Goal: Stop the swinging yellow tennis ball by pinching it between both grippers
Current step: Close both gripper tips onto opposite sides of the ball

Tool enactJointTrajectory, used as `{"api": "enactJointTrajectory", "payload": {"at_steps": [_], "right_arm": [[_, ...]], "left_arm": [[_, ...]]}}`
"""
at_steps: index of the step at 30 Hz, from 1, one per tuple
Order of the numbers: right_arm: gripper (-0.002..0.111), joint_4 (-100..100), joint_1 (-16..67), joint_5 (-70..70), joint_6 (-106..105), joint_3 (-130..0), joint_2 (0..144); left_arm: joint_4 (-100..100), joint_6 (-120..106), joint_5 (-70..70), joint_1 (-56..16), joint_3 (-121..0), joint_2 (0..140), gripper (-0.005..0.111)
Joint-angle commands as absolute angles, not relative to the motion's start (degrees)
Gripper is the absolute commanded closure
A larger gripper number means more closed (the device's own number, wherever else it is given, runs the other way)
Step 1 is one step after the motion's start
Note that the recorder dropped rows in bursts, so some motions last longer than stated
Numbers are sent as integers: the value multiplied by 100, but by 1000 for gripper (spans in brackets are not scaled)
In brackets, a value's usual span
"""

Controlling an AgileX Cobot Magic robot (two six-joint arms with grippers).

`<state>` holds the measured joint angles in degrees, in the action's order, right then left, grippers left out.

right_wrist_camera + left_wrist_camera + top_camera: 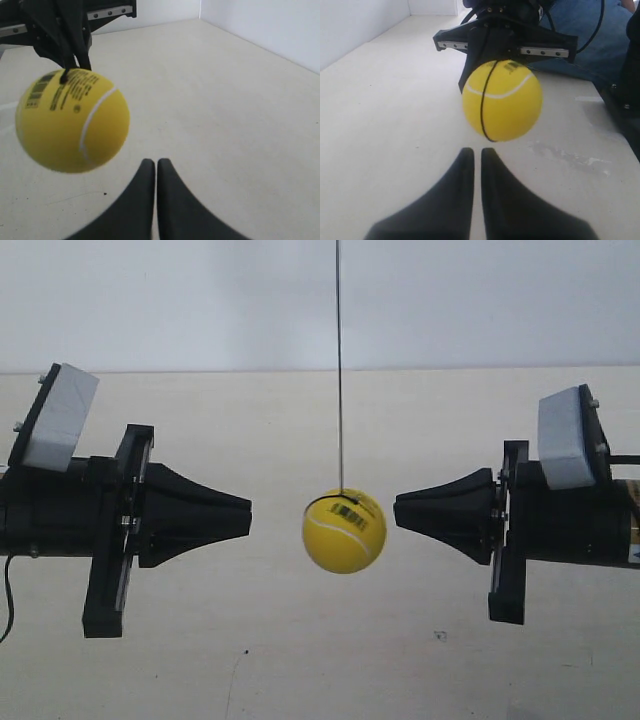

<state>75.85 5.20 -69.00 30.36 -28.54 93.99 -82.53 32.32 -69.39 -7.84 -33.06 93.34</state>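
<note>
The yellow tennis ball [344, 532] hangs on a thin dark string [339, 360] between the two cone tips and touches neither. My left gripper [248, 516], at the exterior view's left, is shut and empty, about a ball's radius short of the ball. My right gripper [397, 510] is also shut and empty, only a sliver from the ball's other side. In the left wrist view the ball [502, 100] floats just beyond the left gripper [476, 150], black band facing it. In the right wrist view the ball [72, 120] hangs off to one side of the right gripper [156, 161], barcode showing.
A pale table [320, 660] lies under both arms, with a white wall [480, 300] behind it. A dark cable [6, 605] droops from the arm at the exterior view's left. Blue cloth [600, 40] and the table's edge show behind the right arm.
</note>
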Motion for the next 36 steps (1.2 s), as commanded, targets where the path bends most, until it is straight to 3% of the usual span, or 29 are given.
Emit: {"api": "enactJointTrajectory", "payload": {"at_steps": [1,25,36], "right_arm": [[108,7622,530,-6996,3058,-2873,9388],[108,7621,601,-6996,2988,-2873,9388],[108,7418,1663,-6629,2988,-3204,9388]], "left_arm": [[-8197,3206,-6996,-806,-3335,9344,102],[-8165,3163,-6996,-806,-3335,9344,102],[-8082,3108,-6996,-1145,-3335,9344,102]]}}
